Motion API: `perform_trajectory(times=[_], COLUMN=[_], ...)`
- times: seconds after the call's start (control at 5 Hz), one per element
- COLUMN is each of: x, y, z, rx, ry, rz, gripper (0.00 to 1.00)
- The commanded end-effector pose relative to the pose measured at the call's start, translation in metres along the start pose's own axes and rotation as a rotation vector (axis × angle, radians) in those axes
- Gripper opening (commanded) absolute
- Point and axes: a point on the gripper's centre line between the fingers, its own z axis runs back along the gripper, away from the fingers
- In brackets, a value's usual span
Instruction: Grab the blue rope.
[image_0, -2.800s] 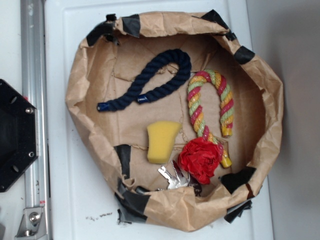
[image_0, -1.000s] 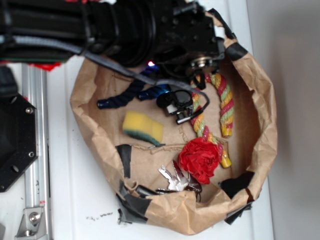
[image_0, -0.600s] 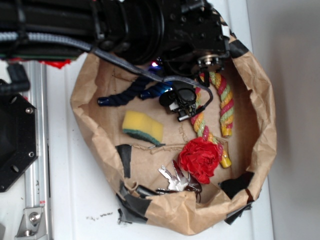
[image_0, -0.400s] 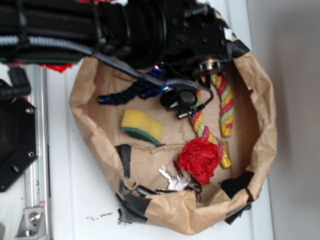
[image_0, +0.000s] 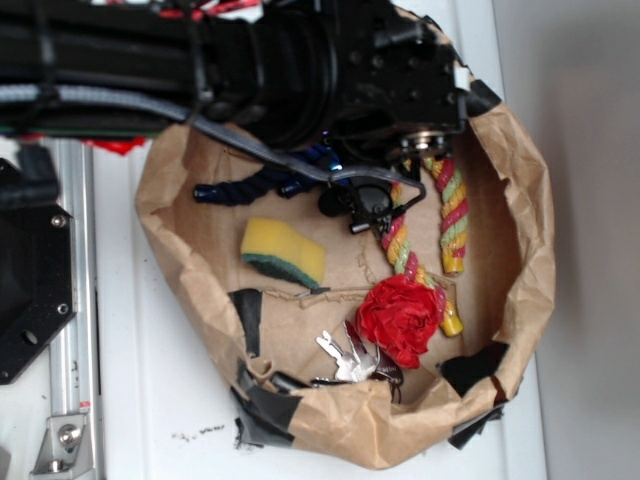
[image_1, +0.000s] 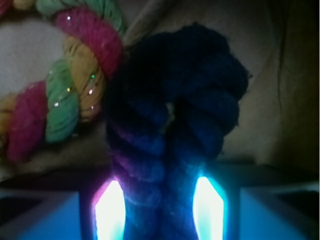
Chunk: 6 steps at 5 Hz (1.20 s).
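The blue rope (image_1: 170, 125) is dark navy and twisted. In the wrist view its U-bend stands between my glowing fingers (image_1: 110, 210), both strands pressed together. My gripper (image_1: 159, 210) is shut on the two strands just below the bend. In the exterior view the black arm hides the gripper and the bend. Only the rope's tail (image_0: 245, 187) with its shiny blue caps sticks out to the left on the brown paper.
Everything lies inside a crumpled brown paper basin (image_0: 520, 270) with black tape. A red-yellow-green twisted rope (image_0: 452, 215) curves just right of the gripper, close to the blue rope (image_1: 65, 95). A yellow sponge (image_0: 284, 252), a red crumpled wad (image_0: 400, 318) and keys (image_0: 345, 358) lie nearer the front.
The arm came in over the basin and settled on the rope's bend. The rope's strands are drawn together and its tail has slid slightly upward. The sponge was pushed left earlier.
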Motion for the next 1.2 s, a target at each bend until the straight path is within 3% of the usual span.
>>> perform_trajectory(times=[0.0, 0.2, 0.4, 0.6, 0.8, 1.0], x=[0.000, -0.001, -0.001, -0.007, -0.026, -0.030], y=[-0.013, -0.023, -0.026, -0.021, 0.002, 0.014], z=[0.086, 0.123, 0.136, 0.127, 0.107, 0.075], rx=[-0.099, -0.121, -0.138, -0.117, -0.109, -0.142], ry=[-0.206, -0.254, -0.235, -0.212, -0.217, -0.240], rz=[-0.106, -0.136, -0.159, -0.148, -0.112, -0.187], gripper=[0.00, 0.00, 0.00, 0.00, 1.00, 1.00])
